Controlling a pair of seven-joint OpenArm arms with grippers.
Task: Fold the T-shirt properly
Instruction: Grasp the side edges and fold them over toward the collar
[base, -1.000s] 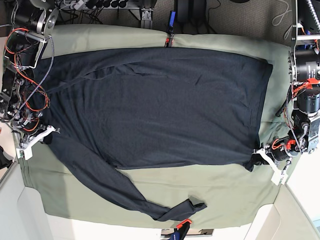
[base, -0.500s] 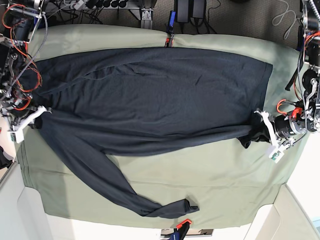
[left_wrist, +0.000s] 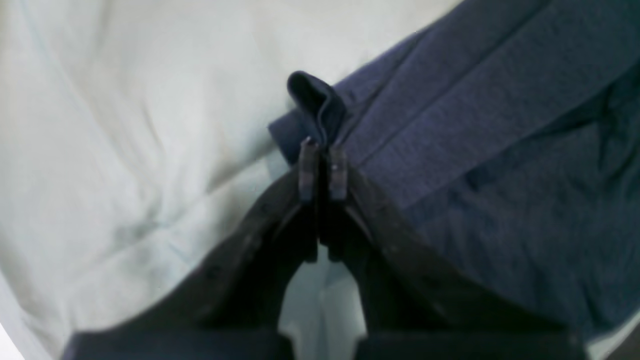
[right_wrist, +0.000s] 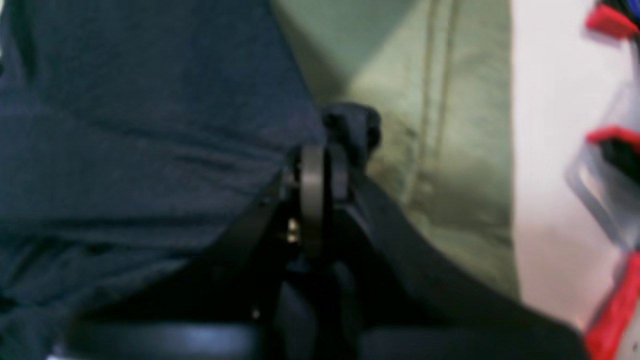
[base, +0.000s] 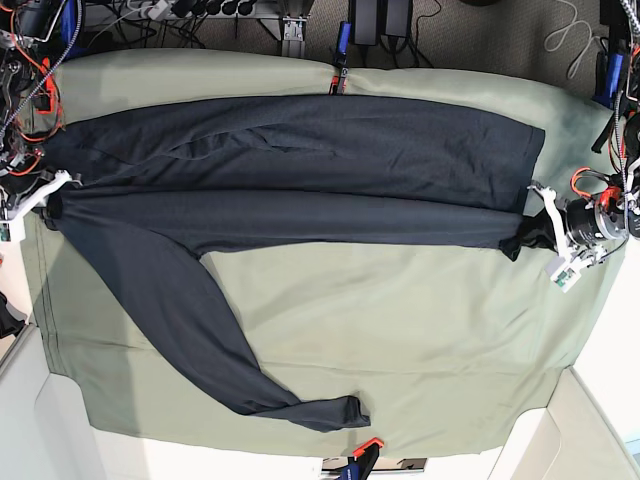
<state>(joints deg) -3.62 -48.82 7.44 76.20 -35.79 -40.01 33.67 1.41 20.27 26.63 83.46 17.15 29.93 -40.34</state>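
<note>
Both arms reach in low from opposite ends of the T-shirt (base: 300, 165), which lies half-folded across the green-clothed bench (base: 420, 340). The left hand (base: 545, 235) and right hand (base: 45, 195) each pinch a corner of its folded edge.

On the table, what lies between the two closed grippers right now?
In the base view, the folded lower edge of the dark navy knit T-shirt spans from the right gripper to the left gripper, over the olive-green table cloth. Nothing else lies between.
</note>
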